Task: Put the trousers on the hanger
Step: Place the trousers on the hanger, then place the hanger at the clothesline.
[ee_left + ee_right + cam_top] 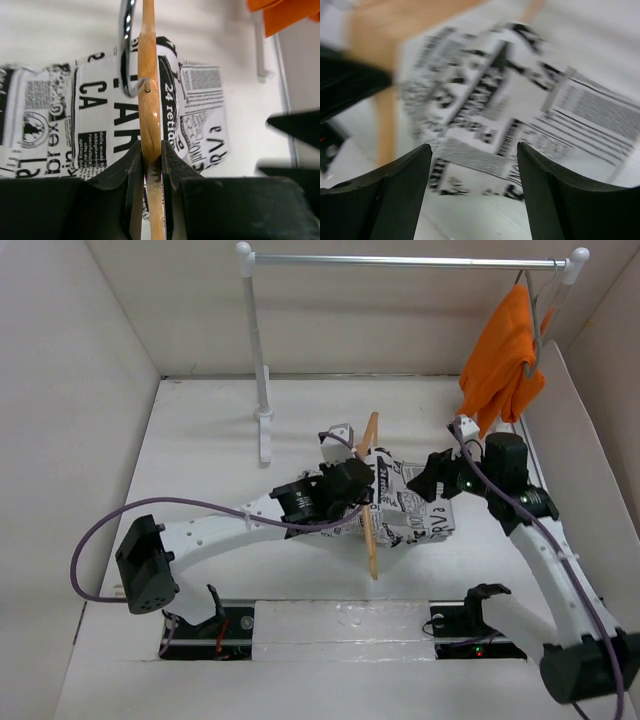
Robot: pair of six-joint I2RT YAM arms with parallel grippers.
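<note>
Wooden hanger [149, 107] half-hidden between left fingers [125, 172]

Arms: two, the left arm [210, 535] and the right arm [560, 570].
Grippers: two, the left gripper [151, 150] and the right gripper [474, 147].
Trousers [415, 510]: one pair.
Wooden hanger [372, 530]: one.
Orange garment [505, 350]: one.
Second hanger [545, 310]: apparently one, largely hidden by the orange cloth.
Clothes rack [262, 370]: one.
Purple cables [180, 503]: two, one per arm.
</note>
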